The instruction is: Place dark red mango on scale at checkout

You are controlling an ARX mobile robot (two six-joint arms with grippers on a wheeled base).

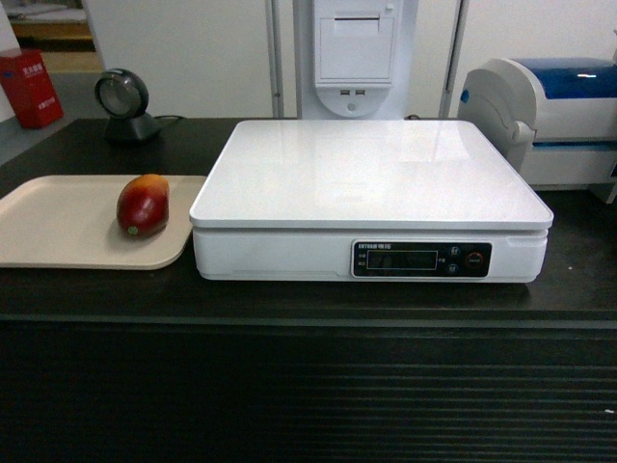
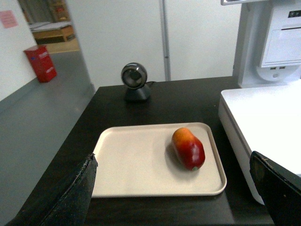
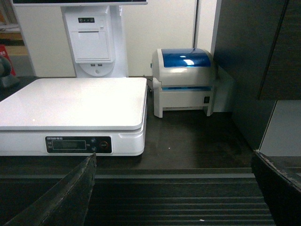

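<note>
Checkout [image 1: 87, 289] dark w/ scale [image 1: 371, 174], mango [image 1: 143, 204] on beige tray [image 1: 58, 227]; both arms' fingers [image 2: 70, 197] wide.

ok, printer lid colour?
Glossy blue, on a white printer body. Shows best in the right wrist view.

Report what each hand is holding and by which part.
Nothing is held. Both hands are open and empty; the dark red mango lies untouched on the beige tray, beside the scale.

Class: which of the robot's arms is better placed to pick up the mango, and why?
Left. The dark red mango lies on the beige tray, left of the scale, framed between the open left claw.
</note>
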